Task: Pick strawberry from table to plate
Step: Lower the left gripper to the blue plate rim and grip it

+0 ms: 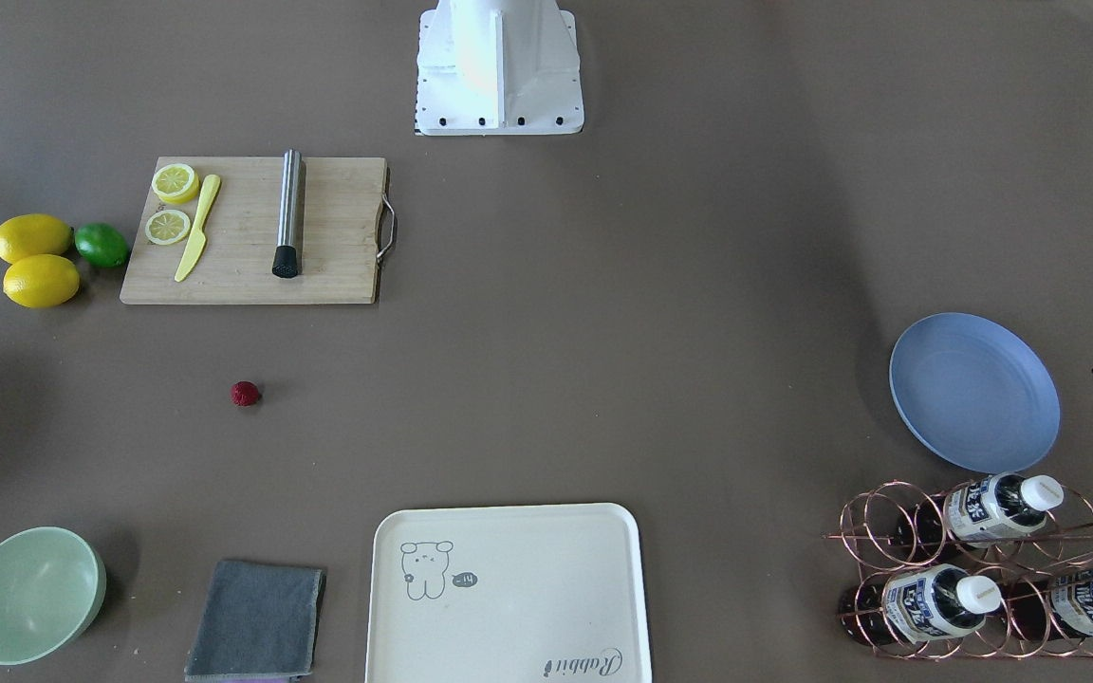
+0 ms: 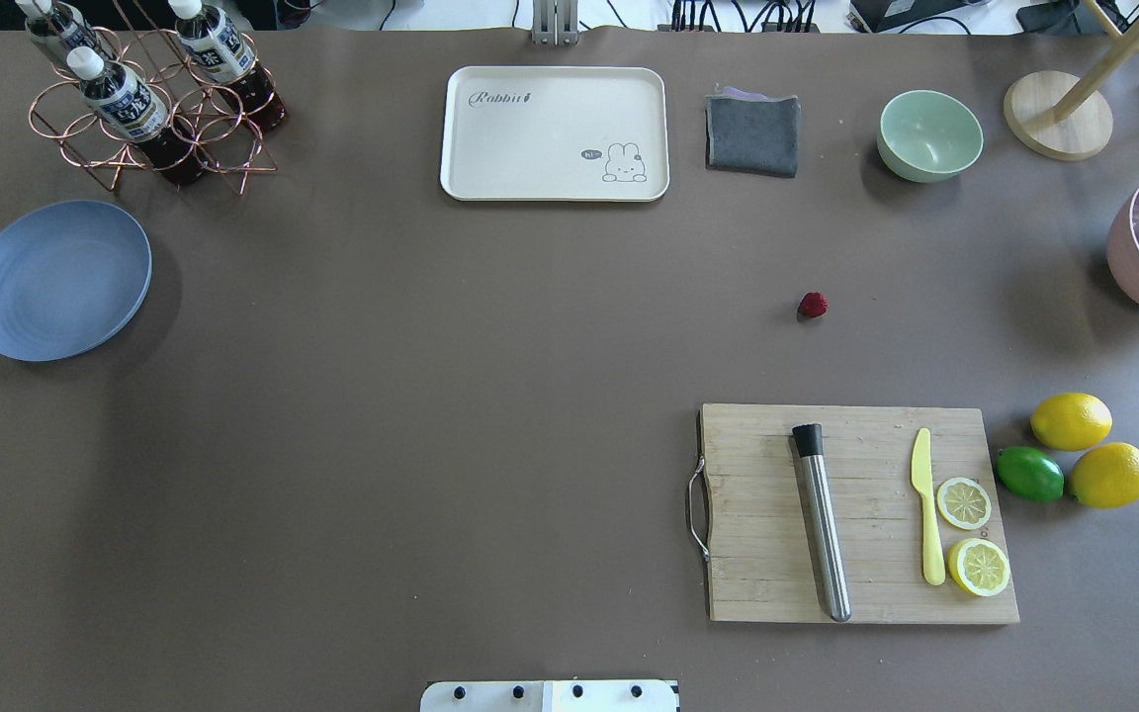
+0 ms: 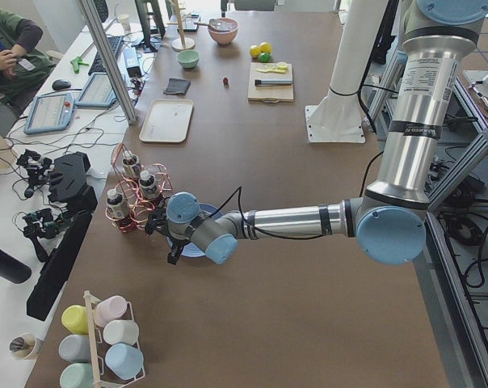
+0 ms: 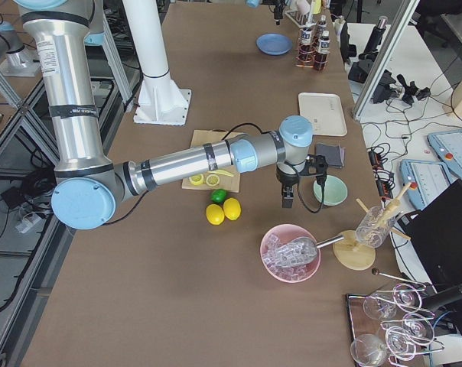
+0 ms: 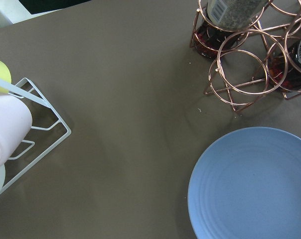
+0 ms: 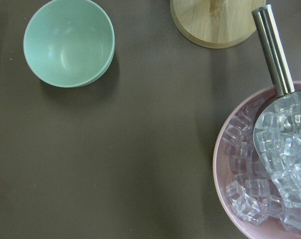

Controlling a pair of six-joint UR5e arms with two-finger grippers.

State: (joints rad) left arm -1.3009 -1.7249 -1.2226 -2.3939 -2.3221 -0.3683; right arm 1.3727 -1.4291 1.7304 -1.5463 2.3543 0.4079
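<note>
The strawberry (image 1: 245, 394) (image 2: 813, 305), small and dark red, lies alone on the brown table (image 2: 431, 396) between the cutting board and the grey cloth. The pale blue plate (image 1: 973, 392) (image 2: 57, 280) (image 5: 255, 184) holds nothing and sits at the table's end, beside the bottle rack. My left gripper (image 3: 174, 249) hangs above the plate's edge. My right gripper (image 4: 286, 197) hovers between the green bowl and the pink ice bowl, far from the strawberry. Neither wrist view shows fingers, but both grippers are open.
A wooden cutting board (image 2: 856, 514) carries a steel muddler, a yellow knife and lemon halves, with lemons (image 2: 1070, 420) and a lime beside it. Also here: cream tray (image 2: 555, 133), grey cloth (image 2: 752, 133), green bowl (image 2: 929, 134), copper bottle rack (image 2: 149, 109), pink ice bowl (image 6: 270, 169).
</note>
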